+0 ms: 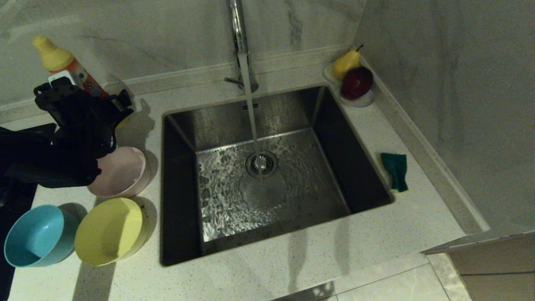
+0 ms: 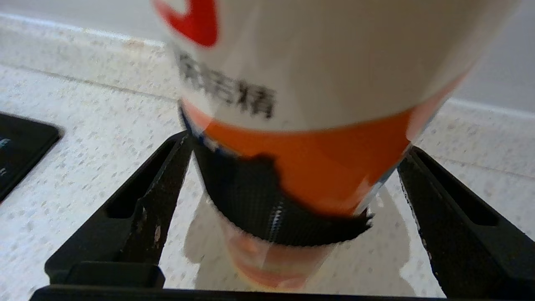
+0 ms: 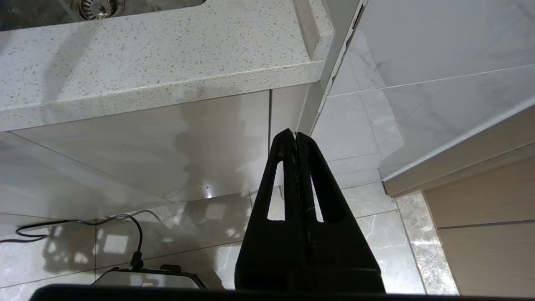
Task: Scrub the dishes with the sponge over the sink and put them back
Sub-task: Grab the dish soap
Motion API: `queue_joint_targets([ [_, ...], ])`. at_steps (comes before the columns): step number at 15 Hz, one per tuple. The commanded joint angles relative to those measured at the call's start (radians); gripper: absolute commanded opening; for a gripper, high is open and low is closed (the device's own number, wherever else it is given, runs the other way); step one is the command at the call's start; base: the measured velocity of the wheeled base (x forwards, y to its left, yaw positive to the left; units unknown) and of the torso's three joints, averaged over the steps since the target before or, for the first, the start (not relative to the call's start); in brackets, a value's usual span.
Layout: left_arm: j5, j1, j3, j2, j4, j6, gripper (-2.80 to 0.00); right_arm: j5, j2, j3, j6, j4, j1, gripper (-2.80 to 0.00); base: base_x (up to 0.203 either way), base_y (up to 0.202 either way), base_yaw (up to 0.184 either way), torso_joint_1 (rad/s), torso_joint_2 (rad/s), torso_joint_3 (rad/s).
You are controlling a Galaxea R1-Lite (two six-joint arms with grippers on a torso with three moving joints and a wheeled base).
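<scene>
A: Where are the bowls?

B: All three sit on the worktop (image 1: 292,267) left of the sink (image 1: 267,175): pink bowl (image 1: 121,172) nearest the back, yellow bowl (image 1: 109,231) in front of it, blue bowl (image 1: 35,236) furthest from the sink. The sponge (image 1: 395,170) lies on the worktop right of the sink, well apart from them.

A: How would they handle?

B: My guess: light, stiff plastic, not fragile, but smooth, and slippery once wet, since water is running from the faucet (image 1: 239,29). A pinch over the rim, one finger inside and one outside, looks safest. The sponge is soft and will squash, so take it across its short sides.

A: And the claws?

B: The left claw (image 2: 292,217) is back-left of the sink, beyond the pink bowl, spread wide around the base of a detergent bottle (image 2: 313,104), fingers (image 2: 142,209) either side and not pressing on it. The right claw (image 3: 296,138) hangs higher than the worktop, out past its edge in front of the sink, fingers pressed together, holding nothing.

A: So no bowl taken?

B: None yet.
</scene>
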Motion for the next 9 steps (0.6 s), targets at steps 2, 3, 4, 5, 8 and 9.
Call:
queue_joint_targets([
  [2,0.002,0.001,-0.052,0.033,-0.015,-0.003,0.0,0.001,-0.001,0.0,0.0,-0.001,0.0,-2.8,0.0,0.0,0.0,0.0,0.0,0.0],
  [3,0.003,0.001,-0.065,0.046,-0.015,-0.002,0.0,0.001,-0.001,0.0,0.0,-0.001,0.0,-2.8,0.0,0.0,0.0,0.0,0.0,0.0],
  [4,0.004,0.0,-0.074,0.052,-0.015,-0.001,0.0,0.001,-0.001,0.0,0.0,-0.001,0.0,-2.8,0.0,0.0,0.0,0.0,0.0,0.0],
  [5,0.004,0.0,-0.078,0.054,-0.014,0.0,0.0,0.001,-0.001,0.0,0.0,-0.001,0.0,-2.8,0.0,0.0,0.0,0.0,0.0,0.0],
  [8,0.005,0.0,-0.107,0.073,-0.016,0.001,-2.8,0.001,-0.001,0.0,0.0,-0.001,0.0,-2.8,0.0,0.0,0.0,0.0,0.0,0.0],
  [9,0.005,0.0,-0.11,0.073,-0.018,0.005,-2.8,0.001,-0.001,0.0,0.0,-0.001,0.0,-2.8,0.0,0.0,0.0,0.0,0.0,0.0],
])
